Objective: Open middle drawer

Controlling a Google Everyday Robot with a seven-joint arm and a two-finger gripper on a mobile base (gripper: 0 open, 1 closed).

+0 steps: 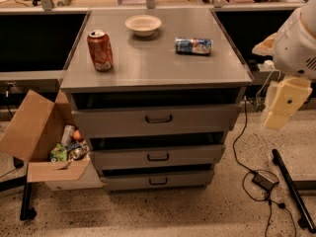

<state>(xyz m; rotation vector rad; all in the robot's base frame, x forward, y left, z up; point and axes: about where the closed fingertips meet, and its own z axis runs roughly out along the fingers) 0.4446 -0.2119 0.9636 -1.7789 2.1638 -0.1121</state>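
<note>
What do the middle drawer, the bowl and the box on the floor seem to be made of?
Middle drawer: probably painted metal, with a matte grey flat front and a dark loop handle. Bowl: pale and smooth, ceramic or plastic, unclear. Box: brown cardboard, with bent flaps. Gripper, hanging right of the cabinet: cream, likely plastic.

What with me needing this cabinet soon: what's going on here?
A robot is meant to open the cabinet's middle drawer. Its gripper hangs off to the cabinet's right, higher than the top drawer, touching nothing; the middle drawer's handle is untouched. Two cans and a bowl sit on top.
</note>
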